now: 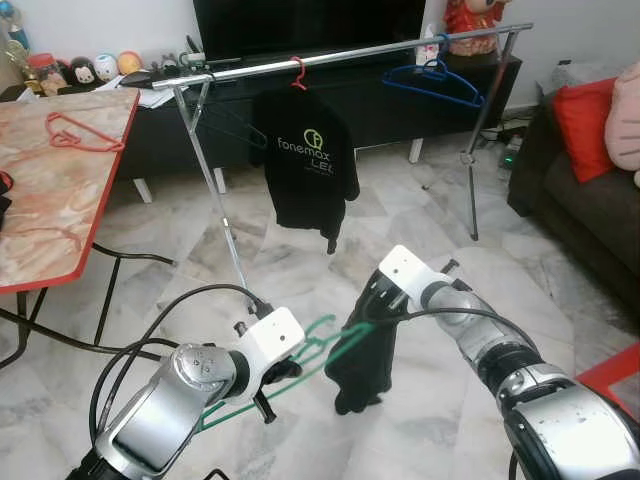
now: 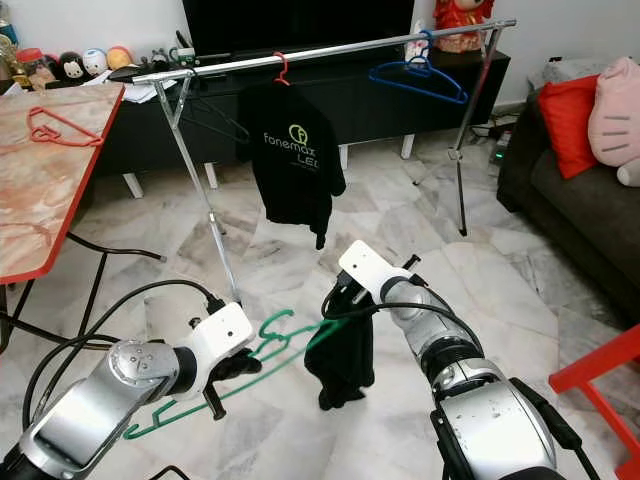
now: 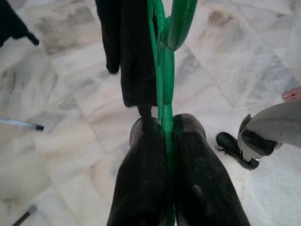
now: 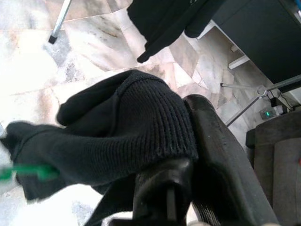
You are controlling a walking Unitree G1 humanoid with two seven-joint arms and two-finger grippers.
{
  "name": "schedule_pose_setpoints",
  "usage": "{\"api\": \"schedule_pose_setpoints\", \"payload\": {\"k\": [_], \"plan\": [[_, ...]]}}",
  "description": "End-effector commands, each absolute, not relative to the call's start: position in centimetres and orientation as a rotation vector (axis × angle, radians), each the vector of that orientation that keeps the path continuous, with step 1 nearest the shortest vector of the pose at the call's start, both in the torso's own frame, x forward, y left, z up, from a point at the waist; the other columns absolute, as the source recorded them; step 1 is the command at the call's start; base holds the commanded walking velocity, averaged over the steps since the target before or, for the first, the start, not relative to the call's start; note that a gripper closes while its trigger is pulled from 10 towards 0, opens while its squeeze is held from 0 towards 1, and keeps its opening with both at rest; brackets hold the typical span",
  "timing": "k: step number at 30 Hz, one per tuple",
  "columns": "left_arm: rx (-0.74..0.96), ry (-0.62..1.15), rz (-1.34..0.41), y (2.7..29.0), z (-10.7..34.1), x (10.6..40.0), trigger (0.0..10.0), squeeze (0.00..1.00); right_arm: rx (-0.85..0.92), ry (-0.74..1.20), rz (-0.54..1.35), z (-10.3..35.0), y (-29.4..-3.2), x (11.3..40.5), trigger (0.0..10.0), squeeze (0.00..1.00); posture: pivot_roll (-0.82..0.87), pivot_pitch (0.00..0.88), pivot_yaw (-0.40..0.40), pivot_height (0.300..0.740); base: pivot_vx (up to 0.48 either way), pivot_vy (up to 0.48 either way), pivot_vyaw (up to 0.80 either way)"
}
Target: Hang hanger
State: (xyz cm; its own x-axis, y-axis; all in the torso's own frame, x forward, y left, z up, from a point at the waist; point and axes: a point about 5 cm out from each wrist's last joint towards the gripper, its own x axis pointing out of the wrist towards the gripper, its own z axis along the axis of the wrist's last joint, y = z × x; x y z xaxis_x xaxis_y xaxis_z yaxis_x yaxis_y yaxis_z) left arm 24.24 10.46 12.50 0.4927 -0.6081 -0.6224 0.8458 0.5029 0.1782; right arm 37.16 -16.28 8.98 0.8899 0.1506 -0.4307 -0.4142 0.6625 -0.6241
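A marble floor [image 1: 300,260] spreads before a dark sofa [image 1: 590,200] on the right and a red-edged counter [image 1: 50,190] on the left, where a red hanger [image 1: 75,135] lies. A silver clothes rail [image 1: 350,55] spans the room and carries a black T-shirt [image 1: 305,165] on a red hook and a blue hanger [image 1: 432,82]. Low in front, a green hanger [image 2: 270,345] stretches between both arms, well short of the rail. The left pincer [image 3: 164,141] is pressed together on the green wire. The right pincer [image 4: 188,160] pinches a black garment [image 2: 342,365] hanging beside the hanger's other end.
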Motion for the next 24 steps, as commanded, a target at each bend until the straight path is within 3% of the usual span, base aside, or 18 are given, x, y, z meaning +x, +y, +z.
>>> {"api": "schedule_pose_setpoints", "payload": {"k": [1, 6, 14, 24], "plan": [[0.516, 0.510, -0.934, 10.0, 13.1, 24.4, 10.0, 0.00, -0.755, 0.323, 0.291, 10.5, -16.1, 38.0, 10.0, 0.00, 0.05, 0.000, -0.010, 0.740, 0.000, 0.000, 0.00], [0.494, 0.480, -0.799, 9.8, 13.3, 26.1, 10.0, 0.00, -0.710, 0.323, 0.285, 10.7, -15.5, 38.2, 10.0, 0.00, 0.05, 0.000, -0.009, 0.740, 0.000, 0.000, 0.00], [0.466, 0.485, -0.747, 8.7, 13.2, 26.5, 10.0, 0.00, -0.677, 0.330, 0.290, 10.5, -15.2, 38.1, 10.0, 0.00, 0.05, 0.000, -0.006, 0.740, 0.000, 0.000, 0.00], [0.456, 0.516, -0.579, 9.9, 12.7, 27.3, 10.0, 0.00, -0.646, 0.344, 0.234, 10.9, -15.5, 38.3, 10.0, 0.00, 0.05, 0.000, -0.004, 0.740, 0.000, 0.000, 0.00]]}}
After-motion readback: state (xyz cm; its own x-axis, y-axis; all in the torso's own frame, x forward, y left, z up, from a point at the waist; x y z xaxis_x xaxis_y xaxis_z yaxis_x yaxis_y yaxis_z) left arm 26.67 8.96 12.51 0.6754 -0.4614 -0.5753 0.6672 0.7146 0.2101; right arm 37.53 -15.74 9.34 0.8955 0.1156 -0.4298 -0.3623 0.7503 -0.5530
